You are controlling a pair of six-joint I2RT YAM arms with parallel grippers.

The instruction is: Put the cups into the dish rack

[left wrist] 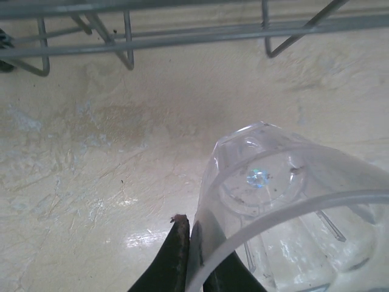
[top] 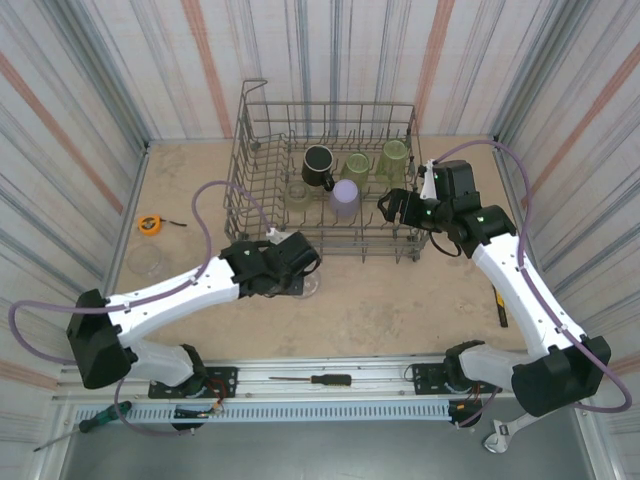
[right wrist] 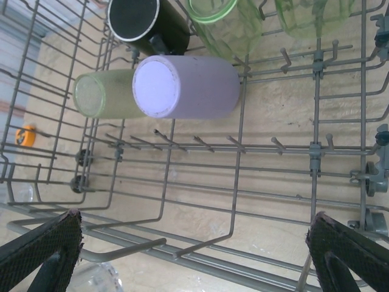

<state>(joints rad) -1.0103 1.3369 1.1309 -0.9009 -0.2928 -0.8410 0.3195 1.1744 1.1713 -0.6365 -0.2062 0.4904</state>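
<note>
My left gripper (top: 303, 266) is shut on the rim wall of a clear plastic cup (left wrist: 285, 201), one finger inside and one outside, low over the table just in front of the dish rack (top: 330, 107). Inside the grey wire rack are a black mug (top: 318, 165), a lavender cup (top: 344, 200) and three olive-green tumblers (top: 356, 165). My right gripper (top: 392, 206) hangs open over the rack's front right part, holding nothing. The right wrist view shows the lavender cup (right wrist: 188, 85), the black mug (right wrist: 143, 21) and a tumbler (right wrist: 103, 94) lying on the tines beyond my gripper (right wrist: 196, 216).
Another clear cup (top: 148, 260) stands on the table at the left, near an orange tape measure (top: 150, 225). A screwdriver (top: 315, 379) lies on the rail by the arm bases. A small tool (top: 500, 305) lies at the right. The rack's front wires (left wrist: 182, 33) are close above my left gripper.
</note>
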